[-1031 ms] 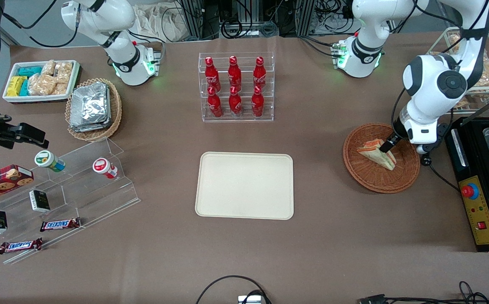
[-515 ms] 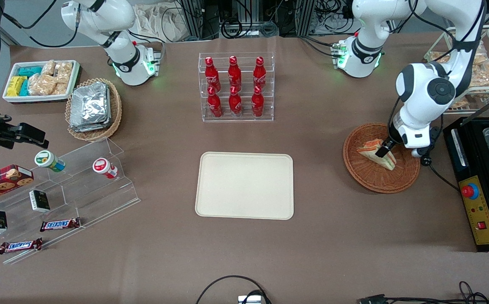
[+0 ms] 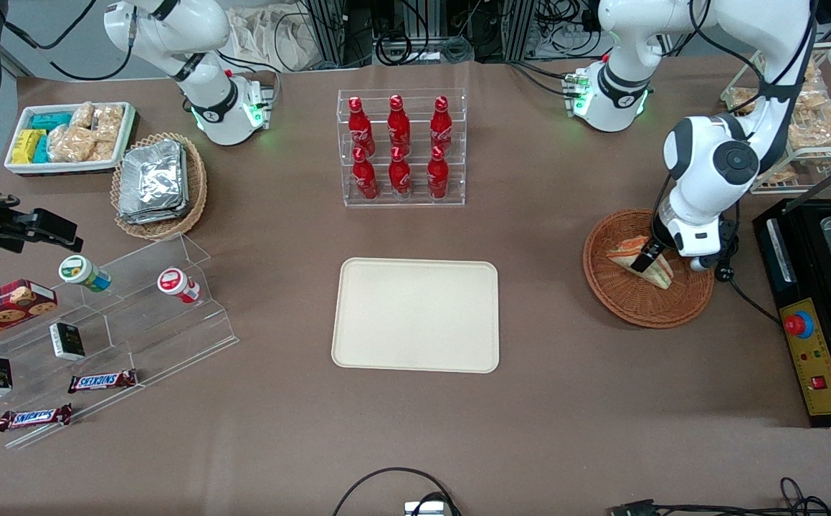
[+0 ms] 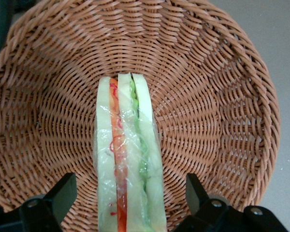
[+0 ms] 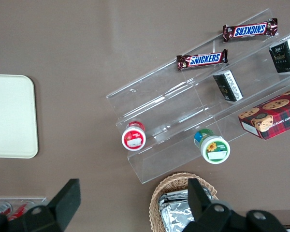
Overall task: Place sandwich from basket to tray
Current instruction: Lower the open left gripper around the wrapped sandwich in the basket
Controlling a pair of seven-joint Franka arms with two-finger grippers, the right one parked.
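The sandwich (image 3: 637, 258) (image 4: 128, 159), a wrapped white-bread wedge with orange, red and green layers, lies in the reddish-brown wicker basket (image 3: 630, 297) (image 4: 217, 96) toward the working arm's end of the table. My left gripper (image 3: 648, 254) (image 4: 130, 191) hangs low over it, open. Its two black fingers (image 4: 63, 191) straddle the wedge, one on each side, with a gap to the bread on both. The cream tray (image 3: 415, 315) lies bare at the table's middle.
A clear rack of red bottles (image 3: 401, 150) stands farther from the camera than the tray. A black machine with a red button (image 3: 809, 337) sits beside the basket. Toward the parked arm's end are a tan foil-pack basket (image 3: 160, 183), a snack bin (image 3: 71, 136) and clear tiered shelves (image 3: 121, 315).
The left arm's gripper has come down a little over the sandwich. The sandwich and basket have not moved.
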